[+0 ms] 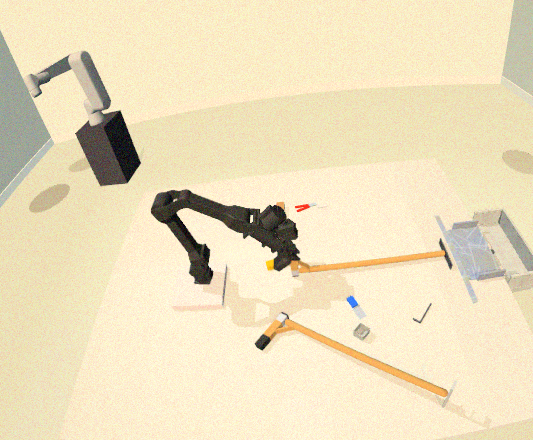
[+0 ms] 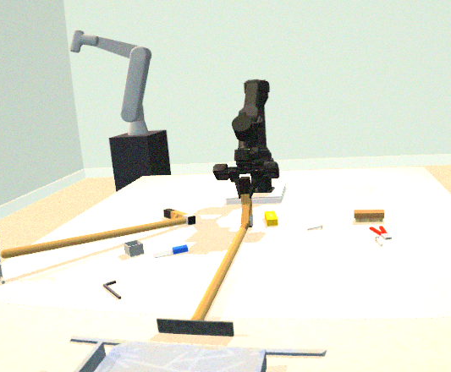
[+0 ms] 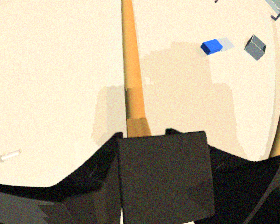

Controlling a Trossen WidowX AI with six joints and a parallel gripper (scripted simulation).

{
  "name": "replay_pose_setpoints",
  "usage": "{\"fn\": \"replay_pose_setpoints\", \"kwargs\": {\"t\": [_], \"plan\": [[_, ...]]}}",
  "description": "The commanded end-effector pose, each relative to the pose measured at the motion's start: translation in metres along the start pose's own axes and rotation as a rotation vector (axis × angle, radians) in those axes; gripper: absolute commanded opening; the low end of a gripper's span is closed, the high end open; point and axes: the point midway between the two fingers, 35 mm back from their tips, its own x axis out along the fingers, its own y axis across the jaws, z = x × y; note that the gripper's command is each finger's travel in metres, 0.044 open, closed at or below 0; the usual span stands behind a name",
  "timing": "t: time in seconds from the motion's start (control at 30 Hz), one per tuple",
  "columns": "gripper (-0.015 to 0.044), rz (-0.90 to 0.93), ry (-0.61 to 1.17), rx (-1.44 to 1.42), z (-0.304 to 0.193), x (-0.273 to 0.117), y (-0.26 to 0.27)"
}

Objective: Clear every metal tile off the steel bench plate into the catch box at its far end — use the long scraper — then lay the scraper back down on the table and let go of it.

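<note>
The pale grey, open-topped catch box [image 1: 519, 240] stands at the far end of the shiny steel bench plate [image 1: 465, 247] [image 2: 176, 356]. The long orange scraper with black blade [image 1: 373, 262] [image 2: 222, 275] [image 3: 133, 70] is held at its grip by the black gripper [image 1: 289, 261] [image 2: 244, 190] [image 3: 144, 136], its jaws slightly apart; the blade sits just short of the plate. Sweeping seems nearly done; whether metal tiles remain cannot be told. If none do, lowering and release are called for. No brand, label or writing is legible.

Seen from the room: held scraper [image 1: 373, 262] [image 2: 224, 270] [image 3: 132, 65], orange-tan shaft, black blade. Beside its shaft, marker [image 1: 355, 306] [image 2: 176, 250] [image 3: 213, 46], blue and whitish. Across the shaft from the marker, pliers [image 1: 304, 207] [image 2: 381, 232], red-handled. Steel plate [image 1: 470, 247] [image 2: 180, 357] beyond scraper's blade: pale blue-grey, whitish streaks.
</note>
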Motion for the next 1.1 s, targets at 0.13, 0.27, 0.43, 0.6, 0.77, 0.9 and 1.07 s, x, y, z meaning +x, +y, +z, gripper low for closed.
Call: {"fn": "replay_pose_setpoints", "kwargs": {"t": [0.13,0.27,0.43,0.6,0.77,0.9,1.07], "plan": [[0.0,0.0,0.0,0.0,0.0,0.0,0.0],[0.0,0.0,0.0,0.0,0.0,0.0,0.0],[0.0,0.0,0.0,0.0,-0.0001,0.0,0.0],[0.0,0.0,0.001,0.0,-0.0002,0.0,0.0],[0.0,0.0,0.001,0.0,-0.0002,0.0,0.0],[0.0,0.0,0.002,0.0,-0.0007,0.0002,0.0],[0.0,-0.002,0.012,0.004,-0.0041,0.001,-0.0001]]}}
